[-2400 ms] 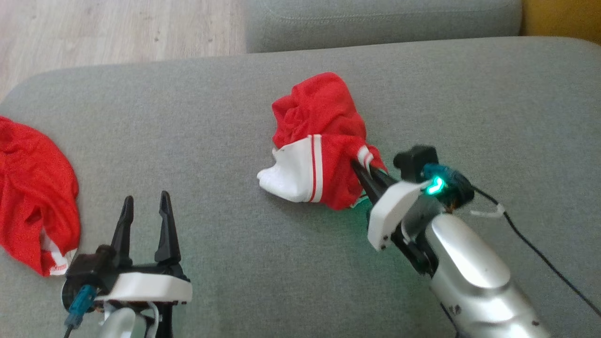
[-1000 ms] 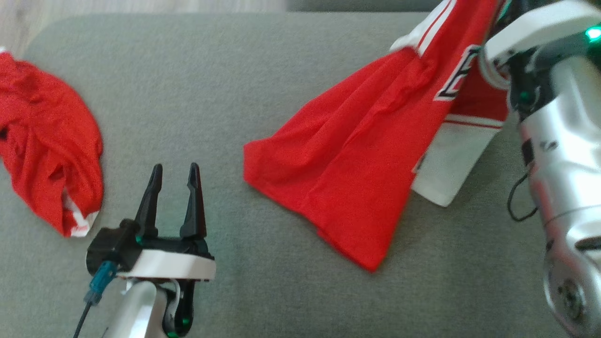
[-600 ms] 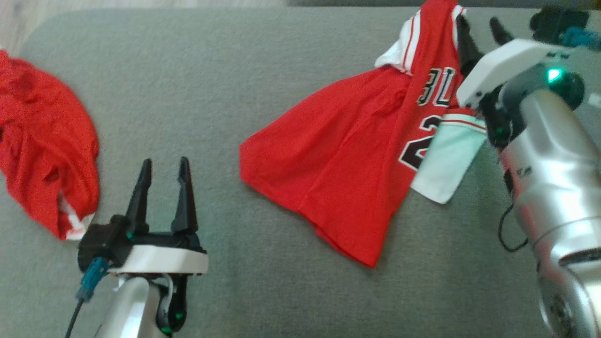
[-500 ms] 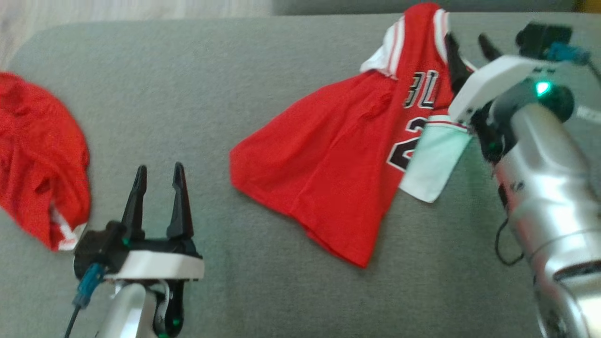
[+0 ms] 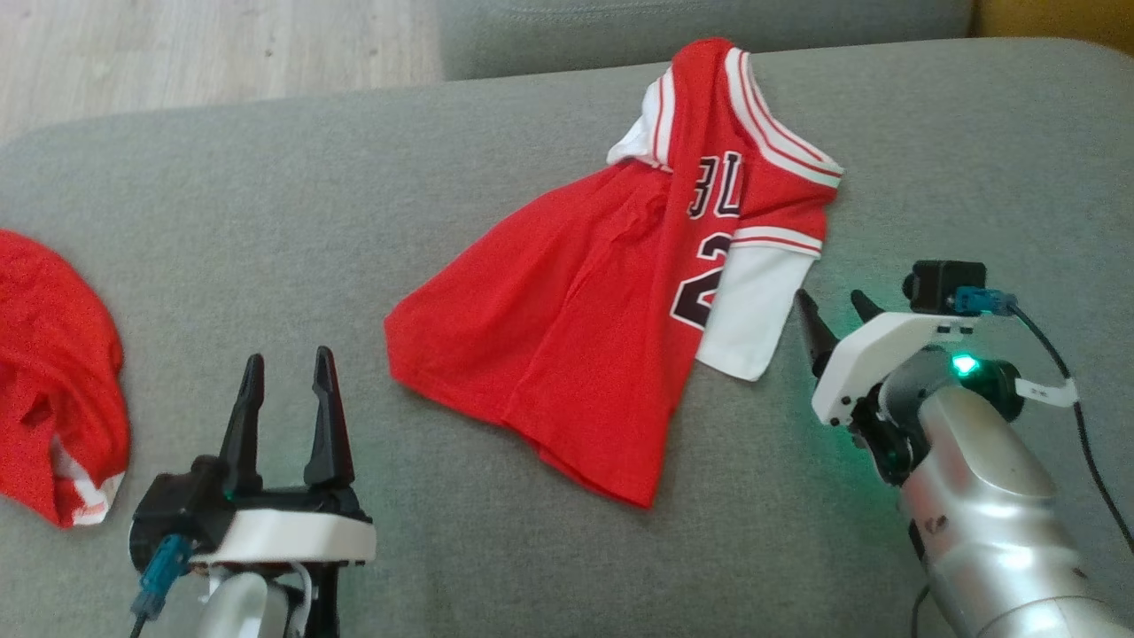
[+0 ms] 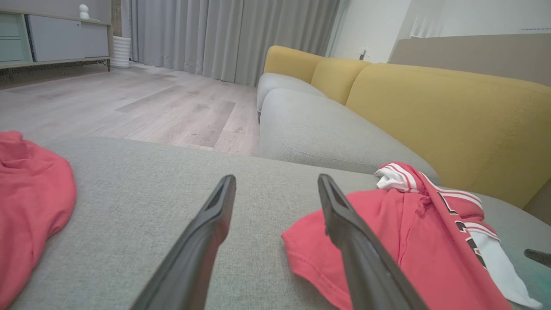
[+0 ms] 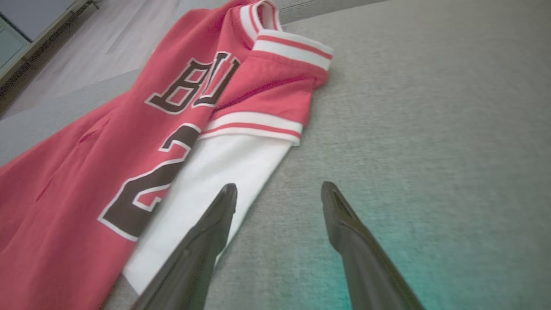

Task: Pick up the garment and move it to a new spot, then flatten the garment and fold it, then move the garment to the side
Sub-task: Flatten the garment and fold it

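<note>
– Head view: red jersey (image 5: 567, 354) lies half-spread mid-cushion (image 5: 266, 221). Right gripper (image 5: 831, 308) sits beside the white sleeve (image 5: 744, 319), left gripper (image 5: 289, 365) well apart, both empty, fingers spread.
– Soft, light, floppy. I'd pinch shoulder and hem corners.

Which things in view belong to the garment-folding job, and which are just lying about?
Job: red jersey, spread loosely on the grey cushion; open right tool beside it; open left tool.
Lying about: crumpled red garment at the left; yellow sofa back; wooden floor.
</note>
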Motion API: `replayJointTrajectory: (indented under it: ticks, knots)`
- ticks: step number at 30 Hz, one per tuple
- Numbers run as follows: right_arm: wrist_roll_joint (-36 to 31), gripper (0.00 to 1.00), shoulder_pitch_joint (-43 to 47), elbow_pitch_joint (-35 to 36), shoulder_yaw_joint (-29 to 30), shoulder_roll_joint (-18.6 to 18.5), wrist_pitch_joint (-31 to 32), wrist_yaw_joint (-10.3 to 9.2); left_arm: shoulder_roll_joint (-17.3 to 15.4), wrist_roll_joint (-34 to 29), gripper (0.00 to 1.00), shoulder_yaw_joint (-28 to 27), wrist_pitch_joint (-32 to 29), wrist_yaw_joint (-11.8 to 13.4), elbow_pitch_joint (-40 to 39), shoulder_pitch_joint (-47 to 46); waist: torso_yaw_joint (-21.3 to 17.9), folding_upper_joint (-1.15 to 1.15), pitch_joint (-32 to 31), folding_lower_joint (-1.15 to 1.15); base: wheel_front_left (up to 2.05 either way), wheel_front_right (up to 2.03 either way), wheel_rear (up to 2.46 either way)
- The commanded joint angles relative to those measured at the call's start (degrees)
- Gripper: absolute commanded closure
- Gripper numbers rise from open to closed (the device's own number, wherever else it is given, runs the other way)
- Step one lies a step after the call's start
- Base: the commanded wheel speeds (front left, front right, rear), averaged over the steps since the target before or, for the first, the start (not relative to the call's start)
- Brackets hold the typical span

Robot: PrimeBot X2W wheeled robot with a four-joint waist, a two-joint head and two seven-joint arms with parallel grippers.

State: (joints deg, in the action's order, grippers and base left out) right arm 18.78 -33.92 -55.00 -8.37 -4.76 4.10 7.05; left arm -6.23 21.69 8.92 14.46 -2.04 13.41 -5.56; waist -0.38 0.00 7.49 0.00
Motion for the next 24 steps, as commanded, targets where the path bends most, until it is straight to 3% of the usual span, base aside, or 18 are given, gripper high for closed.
replayJointTrajectory:
  ticks: [1,7,13,14,15,16,17,24]
  knots:
    - [-0.74,0.0,-2.08,2.48,-0.77,1.14,0.1,0.44,-0.97,-0.2,0.0,-2.01,0.52,-0.11,-1.84,-1.65,0.5,0.0,0.49,0.0,0.0,0.0,0.0]
    - [-4.92,0.0,-1.9,2.44,1.28,1.82,3.66,0.44,-0.79,-0.34,0.0,-1.12,0.4,-0.21,-1.88,-2.54,2.41,0.0,1.97,0.0,0.0,0.0,0.0]
    - [-6.0,0.0,-0.97,3.25,-3.31,1.87,9.2,0.44,-0.53,-0.29,0.0,-0.47,0.39,-0.15,-1.39,-3.18,3.63,0.0,2.57,0.0,0.0,0.0,0.0]
    - [-6.02,0.07,-0.72,3.57,-4.05,1.87,9.91,0.44,-0.5,-0.25,0.0,-0.44,0.39,-0.12,-1.29,-3.22,3.63,0.0,2.56,0.0,0.0,0.0,0.0]
    - [-6.21,0.31,-0.5,3.86,-4.61,1.87,10.57,0.44,-0.49,-0.21,0.0,-0.43,0.39,-0.07,-1.19,-3.23,3.57,0.0,2.52,0.0,0.0,0.0,0.0]
    - [-6.36,0.85,-0.29,4.31,-5.03,1.87,10.99,0.44,-0.49,-0.15,0.0,-0.46,0.4,-0.02,-1.11,-3.21,3.44,0.0,2.45,0.0,0.0,0.0,0.0]
    - [-6.41,1.0,-0.03,4.94,-5.36,1.87,11.11,0.44,-0.51,-0.06,0.0,-0.53,0.4,0.03,-1.04,-3.13,3.21,0.0,2.32,0.0,0.0,0.0,0.0]
    - [-11.72,1.0,3.78,11.76,1.26,1.87,10.15,0.44,-0.69,0.32,0.0,-0.81,0.44,0.13,-0.87,-2.24,1.01,0.0,0.37,0.0,0.0,0.0,0.0]
